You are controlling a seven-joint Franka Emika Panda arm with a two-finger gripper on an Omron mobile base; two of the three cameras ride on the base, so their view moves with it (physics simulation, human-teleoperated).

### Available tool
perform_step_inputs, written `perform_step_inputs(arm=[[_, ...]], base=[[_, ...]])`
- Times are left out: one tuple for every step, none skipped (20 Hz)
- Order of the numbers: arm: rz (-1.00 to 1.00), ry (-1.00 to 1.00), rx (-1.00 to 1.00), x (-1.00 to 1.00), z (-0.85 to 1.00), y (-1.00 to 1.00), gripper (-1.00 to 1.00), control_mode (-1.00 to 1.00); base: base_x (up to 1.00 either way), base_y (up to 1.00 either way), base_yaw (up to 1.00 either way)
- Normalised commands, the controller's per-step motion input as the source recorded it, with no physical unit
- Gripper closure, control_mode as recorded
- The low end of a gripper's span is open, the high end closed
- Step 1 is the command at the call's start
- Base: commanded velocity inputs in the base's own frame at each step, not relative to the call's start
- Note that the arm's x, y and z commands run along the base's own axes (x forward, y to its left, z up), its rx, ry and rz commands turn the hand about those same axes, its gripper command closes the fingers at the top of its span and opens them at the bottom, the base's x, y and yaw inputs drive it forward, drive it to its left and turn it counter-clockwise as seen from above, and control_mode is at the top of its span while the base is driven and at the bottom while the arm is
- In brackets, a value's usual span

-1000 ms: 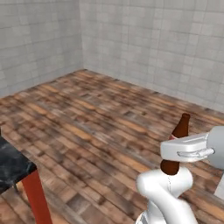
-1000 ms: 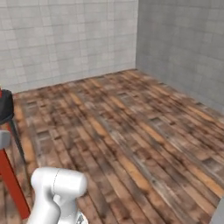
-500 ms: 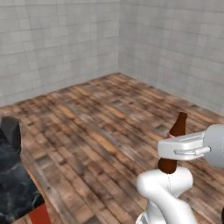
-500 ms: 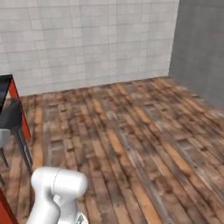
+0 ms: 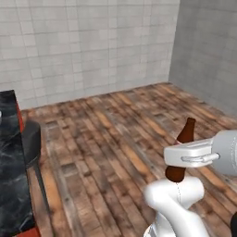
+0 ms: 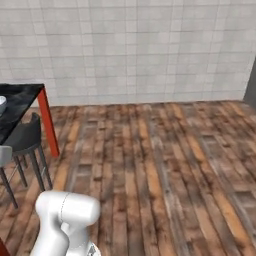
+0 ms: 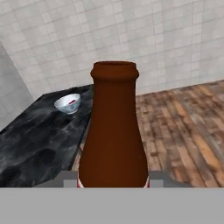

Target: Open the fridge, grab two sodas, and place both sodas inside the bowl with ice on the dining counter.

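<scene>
In the left base view the gripper (image 5: 181, 159) stood out over the plank floor (image 5: 115, 134), its jaws clenched on the lower body of the brown bottle (image 5: 182, 149). The bottle rode upright, neck pointing up, above the arm's white wrist. At the left edge of this view lay a corner of the dining counter (image 5: 10, 162), black with pale veining, and a dark stool (image 5: 30, 141) stood just beside it. The counter was well apart from the bottle, off to the left.

In the right base view the counter (image 6: 17, 107) showed at the far left on a red leg (image 6: 48, 127), with the stool (image 6: 25, 137) tucked against it and the rim of the bowl (image 6: 2, 104) just inside the frame edge.

In the hand view the bottle (image 7: 113, 131) stood close and upright between the jaws, its mouth at the top. Beyond it, to the left, the counter (image 7: 39, 140) stretched away with the bowl (image 7: 68, 103) resting on it, something red inside, probably the can. The coming move turned on this: the bowl lay ahead and to the left of the bottle, some way off, so the base likely needed to close in before the bottle could be lowered into it.
</scene>
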Motion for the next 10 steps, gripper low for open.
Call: perform_step_inputs(arm=[[0.00,0.00,0.00,0.00,0.00,0.00,1.00,1.00],[0.00,0.00,0.00,0.00,0.00,0.00,1.00,1.00],[0.00,0.00,0.00,0.00,0.00,0.00,1.00,1.00],[0.00,0.00,0.00,0.00,0.00,0.00,1.00,1.00],[0.00,0.00,0.00,0.00,0.00,0.00,1.00,1.00],[0.00,0.00,0.00,0.00,0.00,0.00,1.00,1.00],[0.00,0.00,0.00,0.00,0.00,0.00,1.00,1.00],[0.00,0.00,0.00,0.00,0.00,0.00,1.00,1.00],[0.00,0.00,0.00,0.00,0.00,0.00,1.00,1.00],[0.00,0.00,0.00,0.00,0.00,0.00,1.00,1.00]], base=[[0.32,-0.44,0.44],[0.30,-0.43,0.42],[0.29,-0.42,0.42],[0.29,-0.42,0.42],[0.28,-0.42,0.42],[0.28,-0.43,0.42],[0.27,-0.44,0.42],[0.27,-0.45,0.41],[0.25,-0.50,0.41],[0.24,-0.53,0.42]])
